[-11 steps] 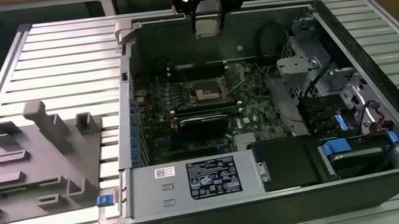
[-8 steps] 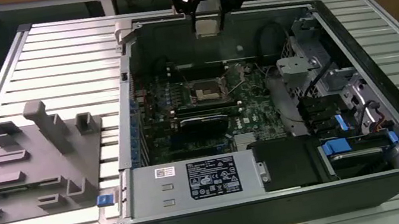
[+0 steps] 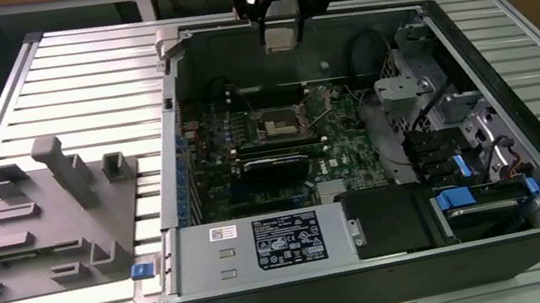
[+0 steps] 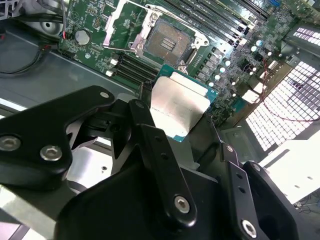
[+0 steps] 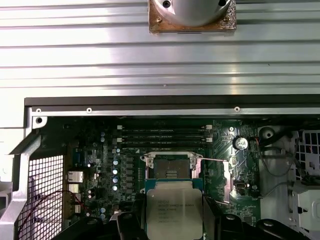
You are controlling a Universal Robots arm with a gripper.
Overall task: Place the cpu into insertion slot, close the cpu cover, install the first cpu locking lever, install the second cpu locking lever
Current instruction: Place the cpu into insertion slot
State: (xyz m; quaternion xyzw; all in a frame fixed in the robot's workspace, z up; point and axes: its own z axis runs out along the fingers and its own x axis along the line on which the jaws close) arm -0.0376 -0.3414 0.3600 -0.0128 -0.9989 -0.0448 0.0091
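second wrist view: one cpu point(image 4: 179, 107)

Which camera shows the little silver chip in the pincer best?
The first wrist view: the cpu faces the camera squarely, its metal top plain to see, held in the pincer. The second wrist view shows it tilted and partly behind a finger. In the exterior view it is a small pale patch under the pincer.
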